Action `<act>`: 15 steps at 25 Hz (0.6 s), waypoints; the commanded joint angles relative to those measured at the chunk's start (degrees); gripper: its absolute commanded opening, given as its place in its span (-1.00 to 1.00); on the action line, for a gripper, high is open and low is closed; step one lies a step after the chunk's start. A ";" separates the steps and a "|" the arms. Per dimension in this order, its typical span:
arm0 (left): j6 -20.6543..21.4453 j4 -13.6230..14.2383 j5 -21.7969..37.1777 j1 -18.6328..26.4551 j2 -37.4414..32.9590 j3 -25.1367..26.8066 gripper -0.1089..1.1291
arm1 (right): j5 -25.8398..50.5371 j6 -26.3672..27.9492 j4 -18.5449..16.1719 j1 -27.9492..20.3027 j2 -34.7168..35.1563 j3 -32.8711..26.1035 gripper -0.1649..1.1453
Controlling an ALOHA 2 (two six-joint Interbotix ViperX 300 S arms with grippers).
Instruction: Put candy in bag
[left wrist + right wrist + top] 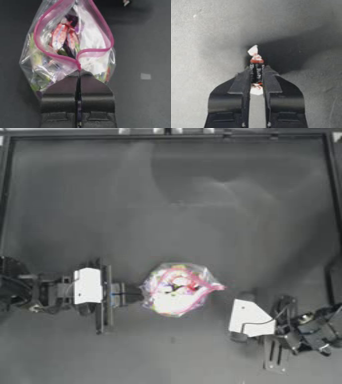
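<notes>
Left gripper [79,75] has its fingers pinched tight on the small clear plastic zip bag [177,289] with the pink strip, mouth gaping, colourful wrapped sweets inside. At 4 o'clock from it, over the dark tabletop [167,193], the right gripper [256,72] holds the tiny dark wrapped candy [255,65], lengthwise along the fingers, one twisted end poking out.

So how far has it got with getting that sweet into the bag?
About halfway, it seems. The left gripper is shut on the bag, whose pink-edged mouth stands open. The right gripper is shut on the candy, off to the bag's right. Left to do: carry the candy over the mouth and drop it in.
</notes>
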 commanded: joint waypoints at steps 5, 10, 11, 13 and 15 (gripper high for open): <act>0.00 0.00 -0.44 -0.09 -0.97 -0.97 -0.64 | 5.19 1.05 -1.58 -0.09 -6.86 -1.93 -0.09; 0.00 0.00 -0.44 -0.09 -0.88 -0.97 -0.64 | 9.84 1.41 -6.50 -0.88 -11.87 -5.36 -0.09; 0.00 0.09 -0.44 -0.09 -0.97 -0.97 -0.64 | 10.63 1.32 -7.65 -1.14 -12.39 -6.24 -0.09; 0.00 0.00 -0.44 -0.09 -0.88 -0.97 -0.64 | 11.60 0.70 -10.20 -1.85 -13.18 -8.26 -0.09; 0.00 0.00 -0.79 -0.09 -0.88 -0.97 -0.64 | 11.78 0.26 -12.04 -2.64 -13.36 -9.93 -0.09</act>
